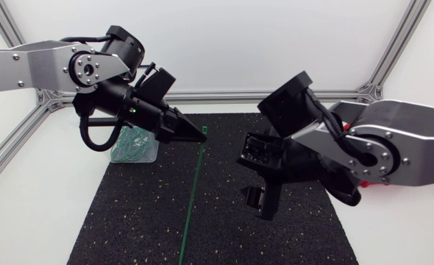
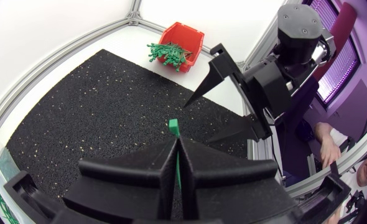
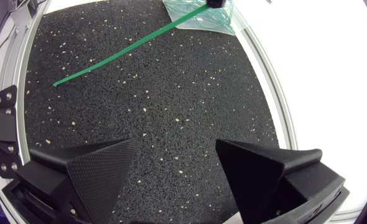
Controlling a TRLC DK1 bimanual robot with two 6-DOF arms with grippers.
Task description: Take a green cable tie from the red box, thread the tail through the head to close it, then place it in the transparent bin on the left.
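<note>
Your left pincer (image 1: pixel 201 134) clamps the green cable tie (image 1: pixel 193 193) just below its head; the tail, likely light and springy, hangs toward the tabletop (image 1: pixel 33 213). Your right pincer (image 3: pixel 176 144) gapes empty: pinch near the tail's tip.

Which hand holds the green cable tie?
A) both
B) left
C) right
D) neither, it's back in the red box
B: the left hand is shut on the green cable tie near its head, with the tail free. The right hand is open with nothing between its fingers.
</note>
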